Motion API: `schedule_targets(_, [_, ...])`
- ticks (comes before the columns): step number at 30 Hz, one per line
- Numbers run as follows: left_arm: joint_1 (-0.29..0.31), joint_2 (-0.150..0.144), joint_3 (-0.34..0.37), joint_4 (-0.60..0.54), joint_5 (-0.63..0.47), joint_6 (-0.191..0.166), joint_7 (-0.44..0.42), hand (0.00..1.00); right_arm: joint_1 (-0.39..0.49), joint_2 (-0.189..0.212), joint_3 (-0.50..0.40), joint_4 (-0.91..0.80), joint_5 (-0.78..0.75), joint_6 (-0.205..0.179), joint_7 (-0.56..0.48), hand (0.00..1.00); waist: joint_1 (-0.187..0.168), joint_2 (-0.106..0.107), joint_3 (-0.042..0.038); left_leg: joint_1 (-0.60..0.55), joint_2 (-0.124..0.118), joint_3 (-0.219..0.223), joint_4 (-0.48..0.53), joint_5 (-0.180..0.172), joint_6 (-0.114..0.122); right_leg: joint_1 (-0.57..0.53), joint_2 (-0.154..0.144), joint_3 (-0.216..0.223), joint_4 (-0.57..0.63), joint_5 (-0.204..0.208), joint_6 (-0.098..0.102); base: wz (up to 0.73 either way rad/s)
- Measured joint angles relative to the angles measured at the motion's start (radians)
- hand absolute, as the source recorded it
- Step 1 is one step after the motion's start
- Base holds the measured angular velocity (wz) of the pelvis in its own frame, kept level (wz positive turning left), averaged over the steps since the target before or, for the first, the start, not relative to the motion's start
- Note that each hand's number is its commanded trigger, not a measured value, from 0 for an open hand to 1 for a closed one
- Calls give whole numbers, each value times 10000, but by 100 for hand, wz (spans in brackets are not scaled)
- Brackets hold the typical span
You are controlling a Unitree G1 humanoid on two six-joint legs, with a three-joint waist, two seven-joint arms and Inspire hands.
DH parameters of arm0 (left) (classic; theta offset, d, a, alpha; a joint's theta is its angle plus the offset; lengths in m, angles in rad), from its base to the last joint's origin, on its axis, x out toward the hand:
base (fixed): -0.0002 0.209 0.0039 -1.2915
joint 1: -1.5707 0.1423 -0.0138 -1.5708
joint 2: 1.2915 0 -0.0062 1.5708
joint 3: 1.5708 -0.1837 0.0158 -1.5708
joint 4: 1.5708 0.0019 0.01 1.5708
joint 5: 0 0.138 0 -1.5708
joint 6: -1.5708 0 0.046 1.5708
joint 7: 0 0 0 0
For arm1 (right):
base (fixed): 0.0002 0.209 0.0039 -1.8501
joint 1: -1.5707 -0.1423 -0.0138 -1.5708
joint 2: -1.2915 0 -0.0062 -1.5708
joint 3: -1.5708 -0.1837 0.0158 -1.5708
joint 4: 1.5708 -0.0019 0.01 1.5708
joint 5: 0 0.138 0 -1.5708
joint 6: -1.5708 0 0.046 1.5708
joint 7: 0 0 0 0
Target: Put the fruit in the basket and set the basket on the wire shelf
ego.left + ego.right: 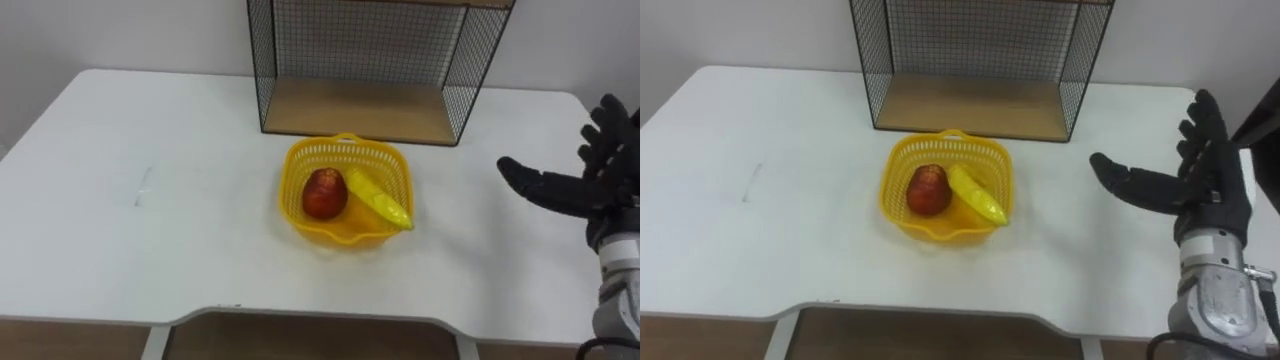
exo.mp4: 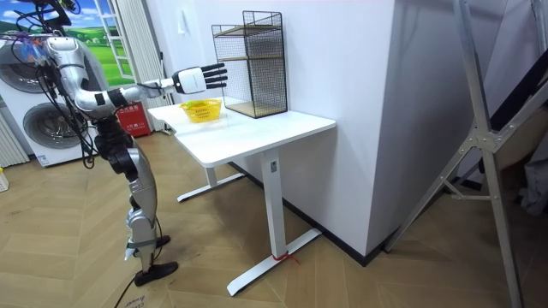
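A yellow plastic basket (image 1: 300, 165) (image 1: 898, 163) (image 2: 202, 111) sits mid-table, just in front of the wire shelf (image 1: 366, 62) (image 1: 970, 60) (image 2: 251, 62). Inside it lie a red apple (image 1: 324, 193) (image 1: 928, 189) and a yellow banana (image 1: 378, 199) (image 1: 977, 195). My right hand (image 1: 600, 175) (image 1: 1195, 190) (image 2: 194, 81) hovers open above the table to the right of the basket, fingers spread and thumb pointing toward it, a clear gap between them.
The white table (image 1: 150, 190) (image 2: 257, 133) stands against a white wall. The shelf has a wooden bottom board (image 1: 360, 110) open toward me. I stand at the table's front edge; washing machines (image 2: 30, 94) are behind me in the room view.
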Motion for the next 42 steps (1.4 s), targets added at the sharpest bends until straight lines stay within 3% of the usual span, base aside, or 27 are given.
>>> schedule_targets(5, [-37,7,-75,-2992,1118,-351,680,0,254,371,-65,6,-496,-270,-299,0,-27,19,-16,18,2,34,-47,1,3,6,0,-46,-13,0,1,1])
schedule_targets(7, [-85,4,-290,-3934,1388,-540,805,0,340,588,-38,65,-492,-280,-270,0,-53,73,28,54,-15,31,-128,17,21,1,-15,-44,-14,0,1,0])
schedule_targets(11, [-123,-35,-788,-5131,1576,-652,527,0,357,703,30,358,-486,-294,-175,0,-100,36,83,42,-18,15,-125,19,22,-1,-11,-66,-35,-1,3,0])
schedule_targets(15, [-427,-94,-1651,-6186,1519,-1071,143,0,347,709,252,357,-494,-747,6,0,-150,-25,121,57,-27,18,-127,18,23,9,-15,-64,-34,-1,4,0])
schedule_targets(22, [-528,-111,-3278,-6433,1274,-1733,-761,0,344,915,972,961,-462,-1353,364,0,-338,-85,152,68,-11,109,-105,19,23,-48,-13,-30,-21,-1,4,-4])
schedule_targets(27, [-620,-159,-4476,-6211,144,-1790,-1911,0,333,1339,1458,1226,-415,-1353,584,0,-367,-151,191,57,5,217,-104,19,23,-94,-14,-29,-5,0,4,-6])
schedule_targets(35, [-626,-242,-5111,-6208,-1131,-1789,-3728,0,161,1547,1946,1925,-362,-1585,994,0,-561,-98,192,76,25,394,-107,19,23,-202,6,183,-3,0,4,-6])
schedule_targets(42, [-618,-402,-5497,-6011,-2597,-1776,-4935,0,126,1741,2192,2098,1229,-1585,1695,0,-798,-67,198,74,39,434,-121,19,23,-221,14,229,0,0,4,-2])
